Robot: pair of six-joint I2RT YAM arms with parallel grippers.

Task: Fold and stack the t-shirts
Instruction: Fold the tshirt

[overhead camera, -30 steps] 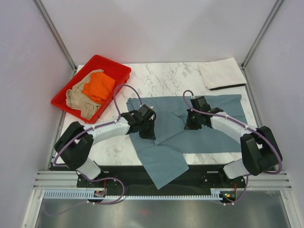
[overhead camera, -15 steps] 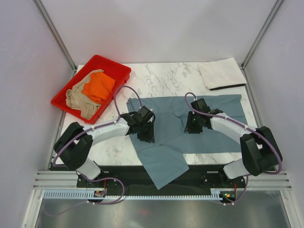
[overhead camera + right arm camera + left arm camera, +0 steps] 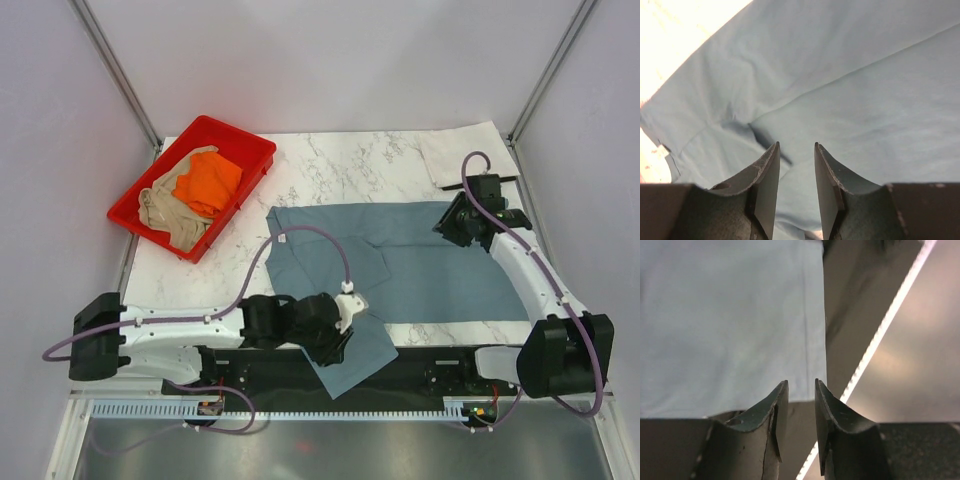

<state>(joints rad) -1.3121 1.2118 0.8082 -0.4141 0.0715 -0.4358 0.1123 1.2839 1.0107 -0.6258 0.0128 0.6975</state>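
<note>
Left gripper [image 3: 801,386]: fingers parted, nothing between them, at the edge of the grey shirt [image 3: 430,265] where it overhung the near table edge. Right gripper [image 3: 796,147]: fingers likewise parted and empty, above the shirt's far right part. Grey shirt lay spread out, not yet folded up. White shirt [image 3: 460,155] sat folded at the far right corner. Orange shirt [image 3: 207,180] and tan shirt [image 3: 165,215] lay crumpled in the tray [image 3: 255,150]. Judged: one done, three left.
</note>
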